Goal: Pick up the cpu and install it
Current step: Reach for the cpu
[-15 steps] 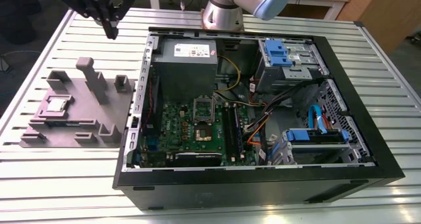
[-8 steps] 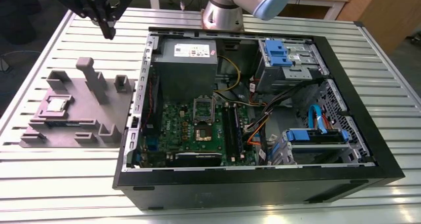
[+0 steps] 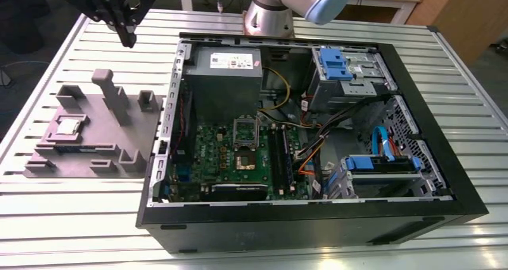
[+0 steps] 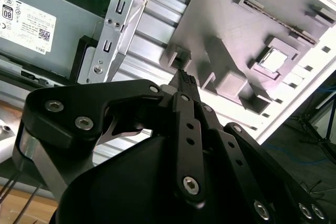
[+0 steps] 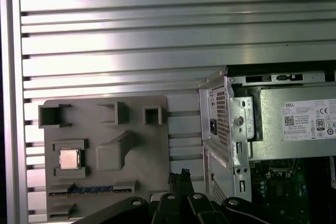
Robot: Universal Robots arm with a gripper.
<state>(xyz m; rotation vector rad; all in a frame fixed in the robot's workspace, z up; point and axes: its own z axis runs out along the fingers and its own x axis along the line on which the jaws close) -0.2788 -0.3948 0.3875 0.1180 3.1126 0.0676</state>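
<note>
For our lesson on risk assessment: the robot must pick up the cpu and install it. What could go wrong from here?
1. The cpu lies in a recess of the grey fixture, beside raised blocks; a descending hand might strike one.
2. The socket sits deep in the case, near loose cables; the carried chip could snag or land misaligned.

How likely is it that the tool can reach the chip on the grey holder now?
Probably yes. The chip lies in an open pocket of the holder, nothing covers it, and the tool hangs above the table near the holder, outside the computer case.
</note>
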